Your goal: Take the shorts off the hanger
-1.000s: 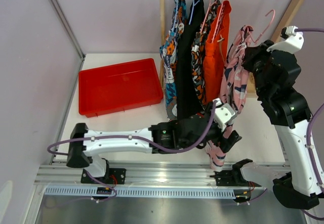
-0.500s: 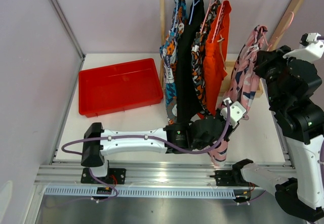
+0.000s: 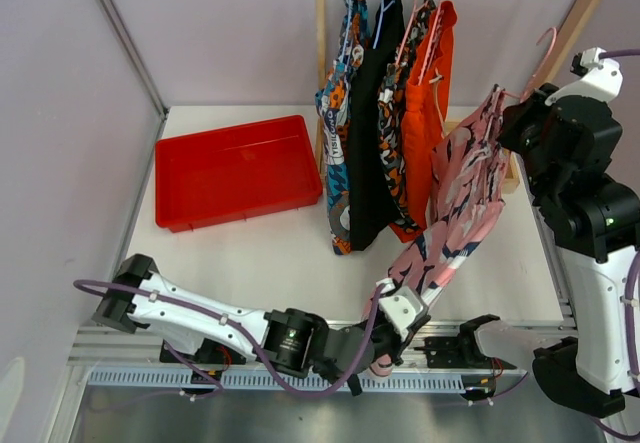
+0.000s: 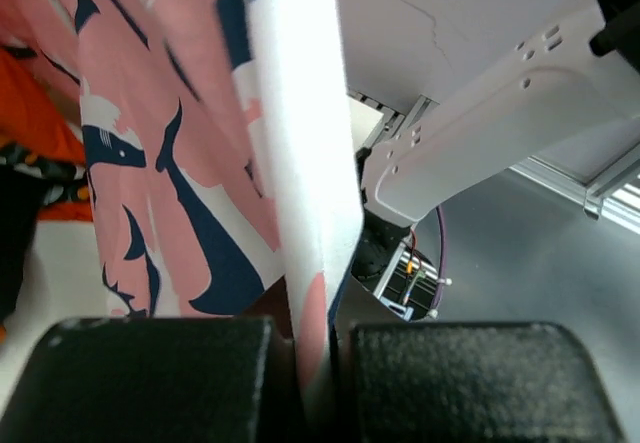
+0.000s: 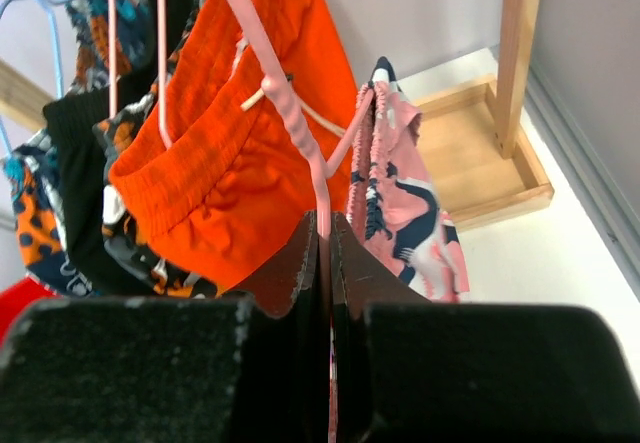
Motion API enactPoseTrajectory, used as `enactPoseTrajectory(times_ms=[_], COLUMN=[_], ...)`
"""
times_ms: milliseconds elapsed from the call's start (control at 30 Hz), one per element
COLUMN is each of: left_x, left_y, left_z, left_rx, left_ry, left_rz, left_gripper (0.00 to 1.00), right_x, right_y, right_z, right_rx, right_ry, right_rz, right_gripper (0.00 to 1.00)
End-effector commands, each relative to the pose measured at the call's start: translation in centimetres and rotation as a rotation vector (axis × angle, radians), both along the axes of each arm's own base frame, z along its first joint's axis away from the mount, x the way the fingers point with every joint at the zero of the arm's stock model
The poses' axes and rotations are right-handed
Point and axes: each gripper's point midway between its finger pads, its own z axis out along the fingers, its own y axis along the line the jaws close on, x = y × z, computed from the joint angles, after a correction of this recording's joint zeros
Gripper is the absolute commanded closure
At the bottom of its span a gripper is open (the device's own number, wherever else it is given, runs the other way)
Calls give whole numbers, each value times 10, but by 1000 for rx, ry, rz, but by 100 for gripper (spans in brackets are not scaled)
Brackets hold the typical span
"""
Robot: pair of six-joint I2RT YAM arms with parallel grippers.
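Seemingly taut — pink shorts (image 3: pixel 462 181), hem low.

We see the pink shorts (image 3: pixel 462 198), printed in navy and white, stretched in a long slant. Their top end sits on a pink hanger (image 5: pixel 288 108) at upper right, and their lower end is pinched low near the front edge. Four more pairs hang side by side on the rail: blue print (image 3: pixel 338 113), black (image 3: pixel 370 123), blotched (image 3: pixel 395 123) and orange (image 3: pixel 432 103).

Pink shorts (image 4: pixel 170 163) hem hidden between fingers (image 4: pixel 150 378)
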Motion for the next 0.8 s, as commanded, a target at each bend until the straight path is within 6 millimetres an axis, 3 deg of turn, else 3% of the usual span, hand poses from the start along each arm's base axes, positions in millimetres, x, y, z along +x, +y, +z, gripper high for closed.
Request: enactPoseTrajectory(times_ms=[0, 133, 200, 233, 267, 300, 367, 400, 433, 500, 633, 700, 733, 767], left_x=[-45, -43, -64, -71, -79, -92, -100, -104, -108, -111, -109, -96, -87, -58], left_y=[14, 7, 2, -1, -3, -7, -12, -9, -12, -7, -6, -14, -18, -24], left_z=[-53, -48, -42, -41, -42, -60, -68, -82, -74, -78, -82, -76, -70, -75], left_rx=[92, 108, 119, 128, 141, 182, 188, 203, 163, 164, 177, 184, 185, 217], left_ry=[89, 3, -48, -65, -75, -80, -61, -50, -28, -23, -34, -50, -54, -72], left_rz=[-72, -59, -113, -111, -112, -124, -136, -145, -152, -159, -140, -105, -87, -32], left_gripper=[100, 100, 100, 100, 100, 100, 100, 100, 100, 100, 100, 100, 100, 100], right_x=[-3, -12, -3, -9, -7, -3, 4, 5, 3, 5, 1, -8, -13, -23], right_y=[-17, -16, -24, -29, -32, -29, -23, -22, -21, -19, -18, -15, -12, -5], right_z=[72, 81, 80, 98, 101, 98, 101, 101, 104, 101, 105, 105, 104, 105], right_rx=[44, 66, 15, 17, 8, 5, 17, 23, 35, 41, 42, 58, 73, 116], right_ry=[-229, -255, -221, -257, -254, -229, -228, -229, -245, -241, -240, -225, -220, -224], right_rz=[-63, -45, -95, -104, -111, -97, -77, -70, -61, -57, -48, -20, 1, 48], right_gripper=[100, 100, 100, 100, 100, 100, 100, 100, 100, 100, 100, 100, 100, 100])
